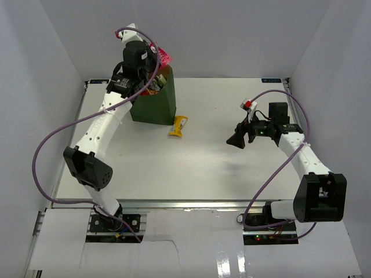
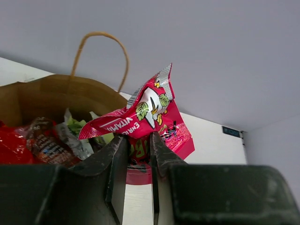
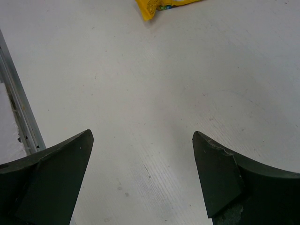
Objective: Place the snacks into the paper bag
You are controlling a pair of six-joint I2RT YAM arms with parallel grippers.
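Your left pincer pinches the pink packet by its lower edge, above the mouth of the paper bag. It looks like light, crinkly, slippery foil. Your right pincer hangs released. Take the yellow packet, beside the bag on the surface, across its middle.

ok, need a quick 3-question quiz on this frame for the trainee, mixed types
1. True or false: the right gripper is shut on a snack.
2. The left gripper holds: A) a pink packet B) a bag handle C) nothing.
3. Which snack lies on the table, outside the paper bag?

Key
1. False: it is open and empty.
2. A.
3. The yellow packet, beside the bag's base.
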